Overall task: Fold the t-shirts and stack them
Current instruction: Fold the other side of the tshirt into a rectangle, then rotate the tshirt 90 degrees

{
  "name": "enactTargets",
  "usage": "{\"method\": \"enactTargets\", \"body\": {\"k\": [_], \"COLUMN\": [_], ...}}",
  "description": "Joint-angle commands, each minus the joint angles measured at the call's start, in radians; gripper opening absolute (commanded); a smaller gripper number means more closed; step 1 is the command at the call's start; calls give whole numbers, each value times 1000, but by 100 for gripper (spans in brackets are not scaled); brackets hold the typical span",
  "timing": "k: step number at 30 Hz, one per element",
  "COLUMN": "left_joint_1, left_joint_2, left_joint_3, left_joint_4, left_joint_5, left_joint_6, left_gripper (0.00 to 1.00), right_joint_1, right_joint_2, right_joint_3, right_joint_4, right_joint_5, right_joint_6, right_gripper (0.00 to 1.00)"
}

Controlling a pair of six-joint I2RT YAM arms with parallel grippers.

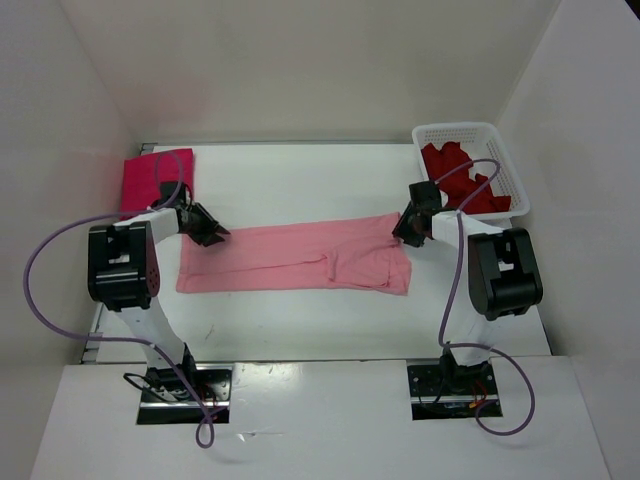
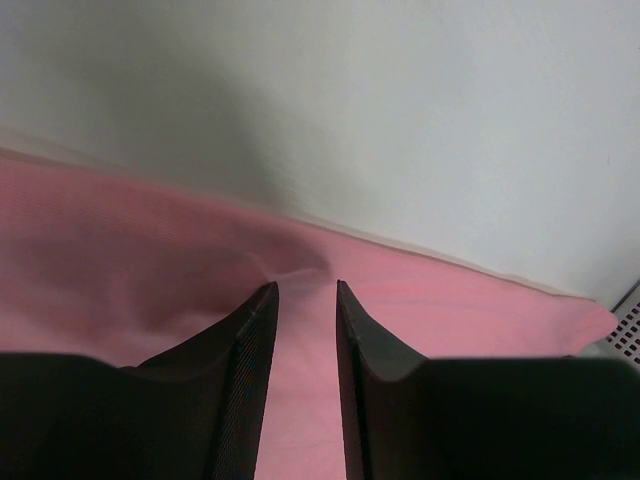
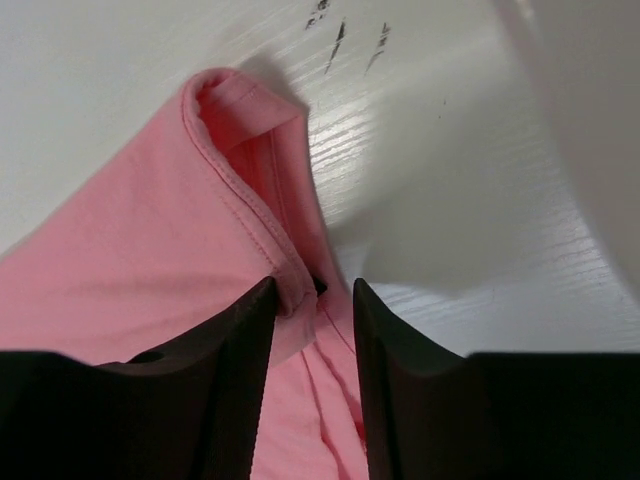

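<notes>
Stage: apparently one of three done | magenta t-shirt (image 1: 157, 178) folded, far-left tabletop (image 1: 300, 190) | light pink t-shirt (image 1: 295, 257) mid-tabletop, folded lengthwise only | dark red t-shirt (image 1: 462, 182) in basket (image 1: 455, 128) | left fingers (image 2: 250, 350), right fingers (image 3: 240, 350) straddle its ends, slightly apart, grip unclear

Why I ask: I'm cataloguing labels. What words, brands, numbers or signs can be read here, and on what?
None can be read in any view.
Dark marks on the table: smudges, not legible as characters.
Light pink t-shirt, magenta t-shirt, dark red t-shirt, white basket: no print visible.
</notes>
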Motion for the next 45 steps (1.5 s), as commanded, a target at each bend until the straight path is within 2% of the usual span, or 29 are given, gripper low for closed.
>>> {"method": "enactTargets", "body": {"k": [1, 2, 5, 10, 11, 12, 15, 20, 23, 28, 31, 32, 34, 35, 36, 37, 38, 39, 40, 42, 43, 44, 45], "left_joint_1": [6, 6, 6, -82, -101, -121, -182, -182, -182, -248, -277, -277, -288, -288, -288, -288, -297, -297, -297, -297, -297, -285, -285], "left_joint_2": [-52, -68, -132, -230, -240, -249, -234, -223, -298, -437, -511, -528, -584, -608, -649, -669, -690, -723, -741, -786, -786, -798, -798], "left_joint_3": [-21, -21, -39, -50, -61, -61, -81, -102, -75, -56, -84, -84, -93, -119, -128, -137, -138, -147, -147, -161, -174, -183, -184], "left_joint_4": [-28, -28, -28, -39, -39, -39, -39, -39, -62, -74, -76, -85, -104, -117, -128, -154, -171, -208, -223, -252, -252, -265, -274], "left_joint_5": [0, 10, 33, 23, 23, 23, 2, 21, 46, 64, 73, 73, 73, 73, 63, 63, 52, 32, 18, -12, -12, -28, -51], "left_joint_6": [33, 33, 24, 24, 24, 24, 24, 24, 33, 24, 24, 24, 24, 24, 24, 24, 24, 24, 24, 24, 24, 35, 35], "left_gripper": [37, 37, 37, 37, 37, 37, 37, 37, 37, 37, 40, 42, 45, 46, 49, 50, 51, 51, 53, 54, 54, 54, 54], "right_joint_1": [-12, -12, -12, 22, 34, 48, 120, 231, 231, 231, 222, 221, 221, 221, 232, 243, 252, 252, 252, 270, 271, 271, 271], "right_joint_2": [-38, -55, -138, -253, -279, -289, -260, -119, -25, 191, 383, 444, 672, 761, 850, 1017, 1094, 1130, 957, 783, 612, 531, 458], "right_joint_3": [21, 37, 75, 84, 65, 51, -12, -11, 21, 191, 404, 590, 861, 1237, 1448, 1665, 2097, 2102, 1831, 1597, 1374, 1268, 1173], "right_joint_4": [-30, -30, -79, -143, -143, -143, -102, -62, -28, -47, -83, -131, -216, -299, -487, -580, -666, -689, -638, -470, -408, -357, -270], "right_joint_5": [33, 18, -4, -36, -45, -68, -106, -106, -106, -106, -116, -116, -151, -186, -186, -186, -186, -215, -262, -225, -206, -206, -206], "right_joint_6": [-22, -22, -31, -31, -16, -4, 51, 96, 107, 116, 107, 83, 44, 29, -8, -31, -46, -47, -37, -74, -85, -85, -73], "right_gripper": [43, 47, 50, 51, 44, 28, 0, 0, 0, 0, 0, 0, 1, 2, 2, 2, 9, 11, 17, 30, 38, 49, 53]}}
